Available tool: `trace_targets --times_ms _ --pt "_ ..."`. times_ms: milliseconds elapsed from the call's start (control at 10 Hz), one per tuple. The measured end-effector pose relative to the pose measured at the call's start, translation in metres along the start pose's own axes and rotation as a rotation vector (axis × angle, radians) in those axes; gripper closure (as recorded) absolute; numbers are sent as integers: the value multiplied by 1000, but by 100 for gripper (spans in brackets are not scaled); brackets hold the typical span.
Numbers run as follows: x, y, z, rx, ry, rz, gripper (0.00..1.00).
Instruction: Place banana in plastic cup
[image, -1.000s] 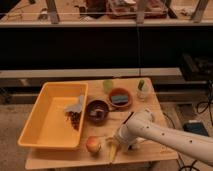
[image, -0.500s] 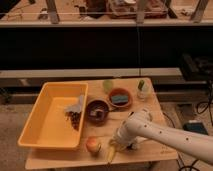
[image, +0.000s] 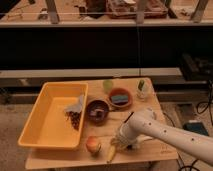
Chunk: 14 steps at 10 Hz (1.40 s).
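Observation:
The banana (image: 111, 154) is slim and pale yellow and lies near the table's front edge, just right of the apple. My gripper (image: 120, 143) is at the end of the white arm (image: 160, 132), which reaches in from the right. It is down at the banana's far end and hides part of it. The plastic cup (image: 108, 85) is small and pale yellow-green. It stands upright at the back of the table, well behind the gripper.
A round red-yellow apple (image: 93, 145) sits left of the banana. A dark bowl (image: 97, 110) and a terracotta bowl (image: 120, 97) stand mid-table. A clear bottle with a green top (image: 143, 89) is at the back right. A yellow tray (image: 45, 120) holding a bunch of grapes fills the left side.
The gripper has closed on the banana's end. The other objects have not moved.

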Motion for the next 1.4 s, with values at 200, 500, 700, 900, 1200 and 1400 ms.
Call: trace_targets --times_ms 200,500,700,900,1200,1400 --pt "0 -7 -36 51 10 36 89" --pt "23 -11 -94 125 131 199 89" --pt "50 -24 -104 159 202 292 89" --pt "77 -47 -113 179 266 354 89" --pt "113 -78 -128 190 327 401 89" --pt "114 -76 -129 190 328 403 89"
